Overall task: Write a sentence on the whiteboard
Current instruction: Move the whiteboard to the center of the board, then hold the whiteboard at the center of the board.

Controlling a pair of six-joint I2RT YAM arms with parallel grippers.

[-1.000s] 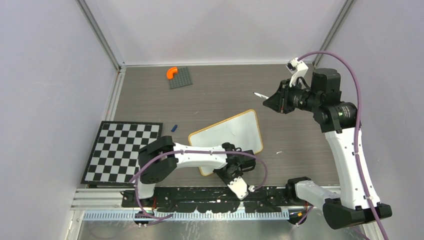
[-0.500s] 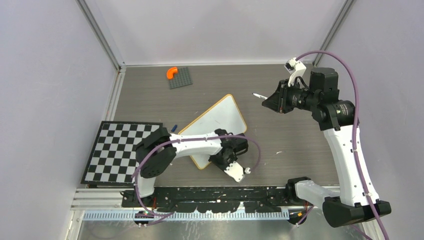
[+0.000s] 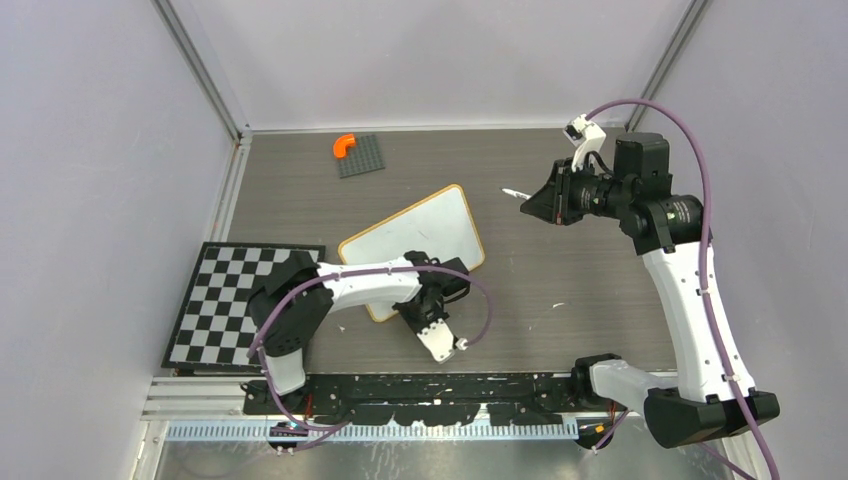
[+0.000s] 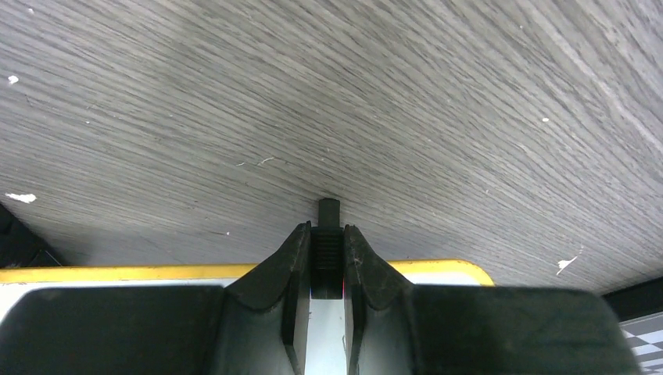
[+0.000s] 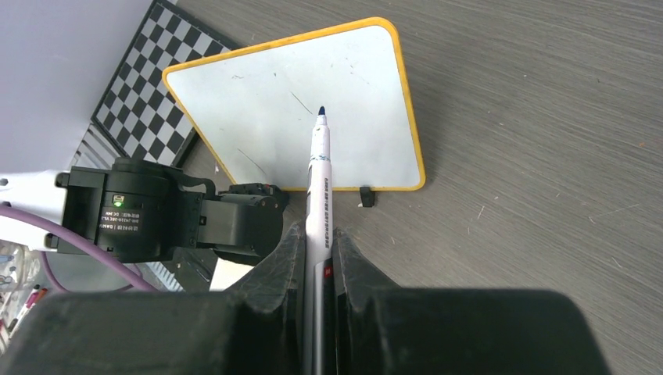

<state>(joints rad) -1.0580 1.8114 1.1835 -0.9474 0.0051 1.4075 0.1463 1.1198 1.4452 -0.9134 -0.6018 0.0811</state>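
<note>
The whiteboard (image 3: 410, 240) lies tilted on the grey table, with its yellow rim (image 4: 117, 273) edge-on in the left wrist view. Its face (image 5: 297, 101) carries only faint streaks, and no sentence shows on it. My left gripper (image 3: 413, 303) is at the board's near edge. Its jaws (image 4: 328, 234) are shut on a small black clip foot (image 4: 328, 209) of the board. My right gripper (image 3: 530, 204) hangs above the table to the right of the board, shut (image 5: 320, 234) on a white marker (image 5: 320, 180). The marker's dark tip points toward the board, clear of it.
A black-and-white checkerboard mat (image 3: 240, 300) lies at the left, close to the board's left corner. A dark grey studded plate (image 3: 362, 156) with an orange piece (image 3: 343, 146) sits at the back. Another clip foot (image 5: 365, 197) juts from the board's rim. Walls close in on three sides.
My left gripper has closed on the clip foot and dragged the whiteboard left and back, swinging it round. The right gripper with the marker has drifted slightly left.
</note>
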